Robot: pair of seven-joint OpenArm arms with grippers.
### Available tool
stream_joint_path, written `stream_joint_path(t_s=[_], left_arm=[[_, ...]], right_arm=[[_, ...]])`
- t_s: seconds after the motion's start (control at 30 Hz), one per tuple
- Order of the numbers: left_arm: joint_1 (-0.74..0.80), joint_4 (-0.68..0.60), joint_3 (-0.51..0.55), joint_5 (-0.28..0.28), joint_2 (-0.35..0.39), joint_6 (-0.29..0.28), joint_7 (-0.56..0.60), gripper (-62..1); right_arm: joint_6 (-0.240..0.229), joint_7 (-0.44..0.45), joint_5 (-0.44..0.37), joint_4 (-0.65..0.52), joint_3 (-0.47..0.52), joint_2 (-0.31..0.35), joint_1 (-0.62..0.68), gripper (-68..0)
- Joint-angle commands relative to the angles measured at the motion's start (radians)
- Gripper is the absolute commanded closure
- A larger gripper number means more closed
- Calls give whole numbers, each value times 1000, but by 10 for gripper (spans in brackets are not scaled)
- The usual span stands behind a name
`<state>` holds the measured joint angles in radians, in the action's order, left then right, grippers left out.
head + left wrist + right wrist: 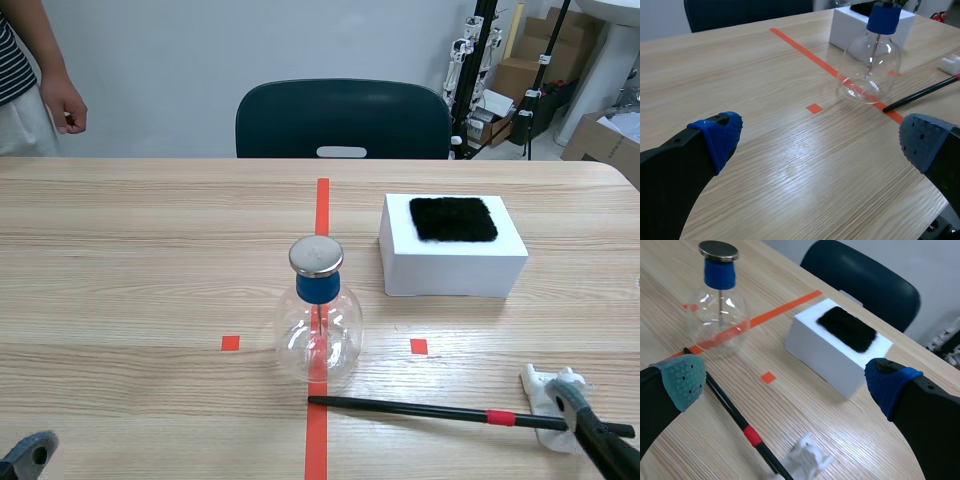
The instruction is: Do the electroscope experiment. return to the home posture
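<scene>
Left gripper (pixel 820 142) spread wide, right gripper (pixel 785 382) too. Rod (pixel 420 409) lies just before the flask (pixel 318 330); box (pixel 450 275) beyond.

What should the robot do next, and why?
Probably lower the open right gripper onto the black rod lying below, between its fingers: it holds nothing, and the rod rests untouched on the table near the flask.

wooden table (pixel 150 260): glass flask (pixel 318 335) at the middle, white box (pixel 450 272) beyond it toward the right, black rod (pixel 420 410) in front, one end on a white holder (pixel 542 384).
</scene>
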<state>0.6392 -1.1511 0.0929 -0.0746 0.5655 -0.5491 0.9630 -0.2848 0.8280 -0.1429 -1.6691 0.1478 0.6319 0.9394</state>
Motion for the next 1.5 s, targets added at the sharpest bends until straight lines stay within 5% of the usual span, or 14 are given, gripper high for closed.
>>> stream_joint_path(t_s=[0.0, 0.13, 0.33, 0.57, 0.7, 0.9, 1.2, 1.47], left_arm=[[39, -68, 26, -48, 3, 16, -24, -623], [151, -239, 71, -127, 3, 58, -119, -623], [281, -479, 80, -151, 2, 175, -241, -623], [335, -676, 79, -222, 0, 225, -414, -623], [380, -746, 80, -222, -6, 237, -462, -623], [465, -830, 80, -221, -6, 260, -463, -623], [480, -844, 79, -221, -5, 271, -467, -623], [495, -844, 76, -221, -1, 275, -467, -623]], right_arm=[[1, 23, -11, -32, 22, -13, 17, -679], [2, 0, -6, -89, 84, -47, 85, -679], [1, -88, -4, -211, 143, -48, 188, -679], [3, -201, -6, -296, 155, -68, 206, -679], [1, -269, -6, -332, 155, -74, 213, -679], [-85, -269, 1, -386, 155, -41, 249, -679], [-156, -311, 1, -396, 152, 32, 296, -679], [-159, -306, 0, -396, 133, 60, 296, -679]])
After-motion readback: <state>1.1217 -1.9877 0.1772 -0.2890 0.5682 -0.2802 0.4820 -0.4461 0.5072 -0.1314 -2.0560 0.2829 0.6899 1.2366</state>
